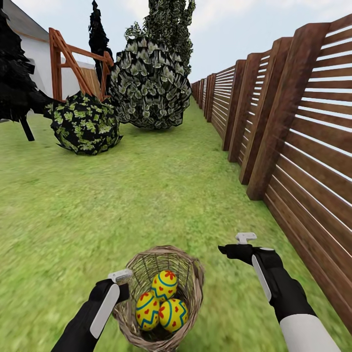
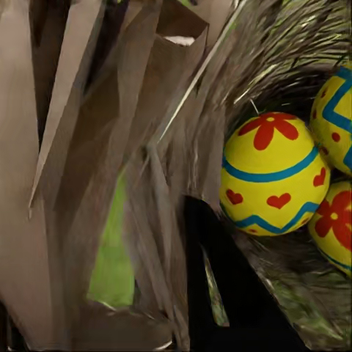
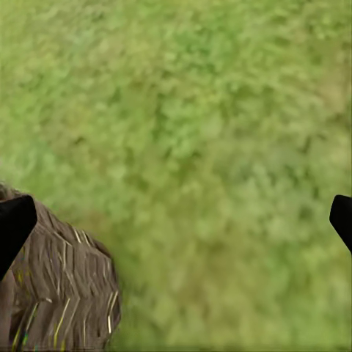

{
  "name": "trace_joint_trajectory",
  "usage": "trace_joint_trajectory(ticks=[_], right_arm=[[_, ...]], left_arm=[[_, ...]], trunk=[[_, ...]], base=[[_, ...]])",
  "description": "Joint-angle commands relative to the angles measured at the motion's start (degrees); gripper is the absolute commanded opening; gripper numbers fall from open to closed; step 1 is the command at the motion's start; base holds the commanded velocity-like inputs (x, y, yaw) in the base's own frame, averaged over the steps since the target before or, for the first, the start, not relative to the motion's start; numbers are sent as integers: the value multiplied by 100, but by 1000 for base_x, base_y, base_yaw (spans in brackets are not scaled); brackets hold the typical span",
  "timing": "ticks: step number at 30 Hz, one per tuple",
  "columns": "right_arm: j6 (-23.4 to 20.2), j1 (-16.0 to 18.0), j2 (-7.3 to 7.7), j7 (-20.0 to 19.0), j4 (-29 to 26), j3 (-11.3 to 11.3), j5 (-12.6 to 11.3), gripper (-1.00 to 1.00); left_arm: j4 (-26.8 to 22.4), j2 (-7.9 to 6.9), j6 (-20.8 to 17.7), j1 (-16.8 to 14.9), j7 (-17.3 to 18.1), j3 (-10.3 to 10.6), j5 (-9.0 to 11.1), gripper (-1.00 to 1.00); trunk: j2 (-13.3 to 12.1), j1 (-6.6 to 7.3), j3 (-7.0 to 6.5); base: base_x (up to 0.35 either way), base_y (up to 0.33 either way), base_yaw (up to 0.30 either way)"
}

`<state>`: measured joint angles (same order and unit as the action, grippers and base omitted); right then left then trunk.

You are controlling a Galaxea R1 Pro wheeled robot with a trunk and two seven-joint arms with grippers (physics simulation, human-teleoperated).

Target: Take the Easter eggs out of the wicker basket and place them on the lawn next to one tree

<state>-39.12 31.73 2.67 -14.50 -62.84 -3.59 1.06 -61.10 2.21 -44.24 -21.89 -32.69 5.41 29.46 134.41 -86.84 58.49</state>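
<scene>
Three yellow Easter eggs with red flowers and blue zigzag bands [image 1: 162,302] sit inside the round brown wicker basket [image 1: 195,286] above the mottled green lawn [image 1: 146,195]. Left gripper [image 1: 122,277] presses against the basket's rim, jaws impossible to judge. Right gripper [image 1: 243,243] hovers over grass beside the basket, fingers spread wide apart.

Both arms black with long white side panels; right forearm ends in a white sleeve. Left end effector [image 1: 122,276] and right end effector [image 1: 244,238]: pale grey-white tips, black fingers [image 3: 15,224].
</scene>
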Motion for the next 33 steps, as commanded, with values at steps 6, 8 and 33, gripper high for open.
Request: trace_joint_trajectory(ticks=[6, 8, 33], right_arm=[[3, 0, -3, 0, 0, -2, 0, 100], [8, 0, 0, 0, 0, -9, -1, 100], [19, 0, -12, 35, 0, -2, 53, 100]], left_arm=[[-59, -1, -32, 1, 17, 2, -80, -100], [-60, -1, -32, 1, 17, 4, -80, -100], [-135, -1, -65, 1, 8, 4, -80, -100]], trunk=[[-201, 110, -90], [-281, 154, -125], [-1283, 703, -574]], base=[[0, 0, 0], [0, 0, 0], [0, 0, 135]])
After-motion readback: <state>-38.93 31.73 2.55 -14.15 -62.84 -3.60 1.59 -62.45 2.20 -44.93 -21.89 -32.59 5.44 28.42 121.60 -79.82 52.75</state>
